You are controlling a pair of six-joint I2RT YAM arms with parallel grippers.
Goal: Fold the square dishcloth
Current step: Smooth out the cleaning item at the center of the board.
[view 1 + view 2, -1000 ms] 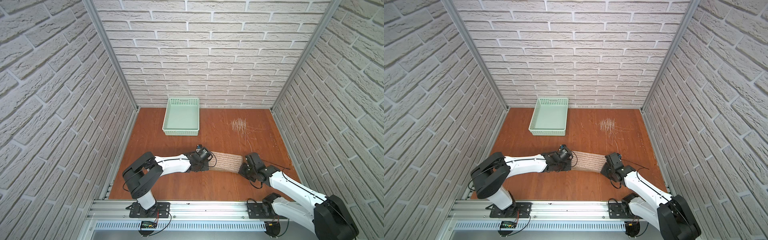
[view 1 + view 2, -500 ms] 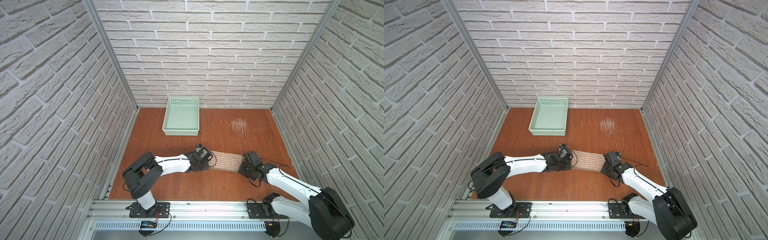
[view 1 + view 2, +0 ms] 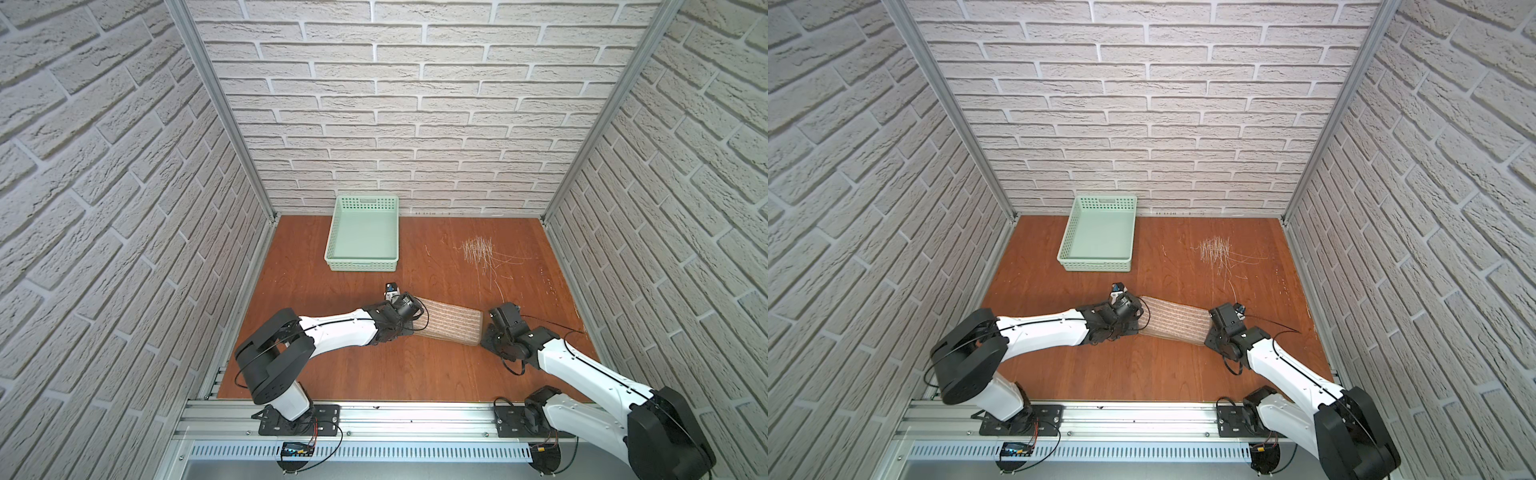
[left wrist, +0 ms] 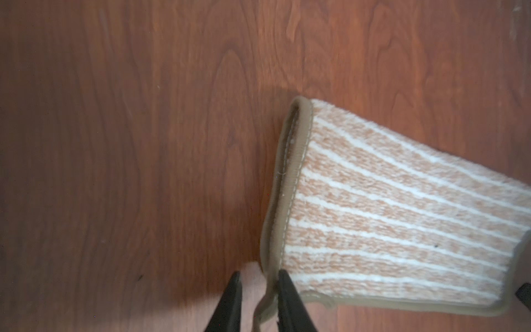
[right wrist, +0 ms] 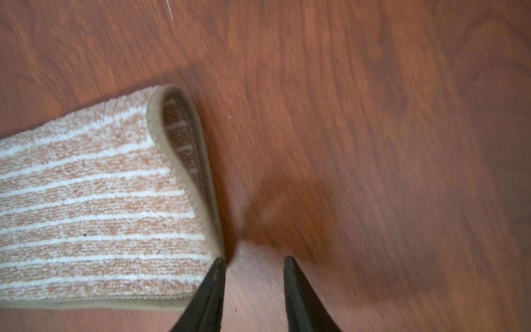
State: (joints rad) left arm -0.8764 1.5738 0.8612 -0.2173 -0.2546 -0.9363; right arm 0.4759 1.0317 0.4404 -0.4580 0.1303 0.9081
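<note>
The square dishcloth [image 3: 451, 322] [image 3: 1177, 320], tan with cream stripes and a brown edge, lies folded double on the wooden table between my two arms. My left gripper [image 4: 257, 274] is at its left end, low over the table [image 3: 374, 365]. Its jaws stand a little apart, and a loose bit of the cloth's brown edge [image 4: 268, 301] hangs between them against one finger, not pinched. My right gripper [image 5: 254, 258] is open at the cloth's right end [image 5: 184, 161], where the two layers gape. One fingertip touches the cloth's corner, and only bare wood lies between the fingers.
A mint-green basket [image 3: 362, 263] [image 3: 1096, 264] stands at the back, left of centre, with nothing in it. Pale scratches [image 3: 478, 249] mark the wood at the back right. Brick-patterned walls close in three sides, and a metal rail [image 3: 415, 419] runs along the front edge.
Both grippers have gone from shut to parted, letting go of the cloth's ends. The folded cloth's left end has shifted slightly toward the back of the table. The arms have barely shifted.
</note>
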